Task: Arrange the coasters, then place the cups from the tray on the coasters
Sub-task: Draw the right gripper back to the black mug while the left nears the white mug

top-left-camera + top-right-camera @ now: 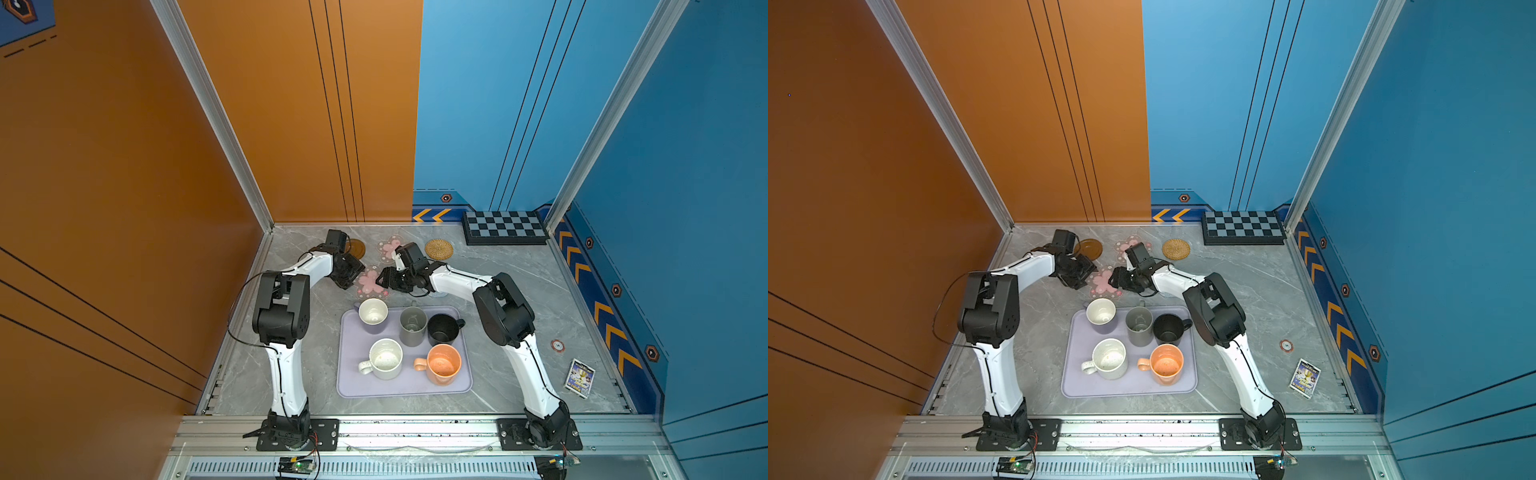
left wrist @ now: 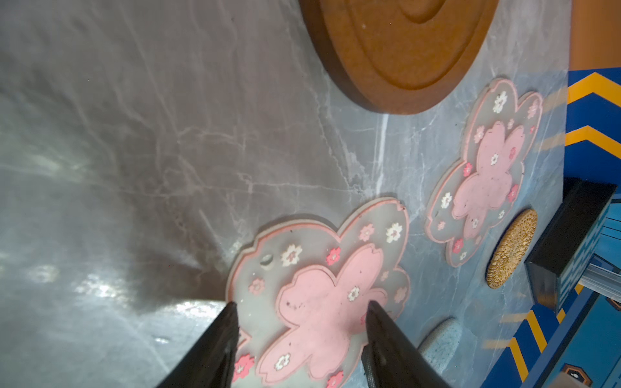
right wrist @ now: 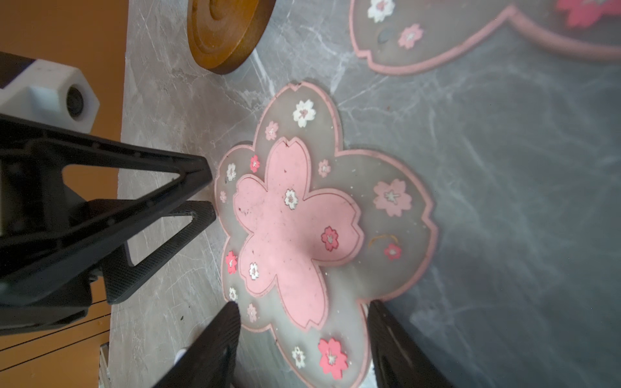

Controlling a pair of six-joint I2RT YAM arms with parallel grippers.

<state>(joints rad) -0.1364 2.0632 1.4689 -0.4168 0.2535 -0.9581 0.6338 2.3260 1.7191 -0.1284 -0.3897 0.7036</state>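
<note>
Currently, the near pink flower coaster [image 1: 370, 283] lies flat on the counter [image 1: 540, 257], just beyond the far edge of the tray [image 1: 409, 386]. Left hand [image 2: 301, 305] and right hand [image 3: 302, 305], jaws apart and empty, flank it, probably for repositioning.

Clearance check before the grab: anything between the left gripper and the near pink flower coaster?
Nothing visible between them: the left gripper, jaws open, sits at the edge of the near pink flower coaster. The right gripper, jaws open, points at that coaster from the opposite side and may crowd it.
</note>
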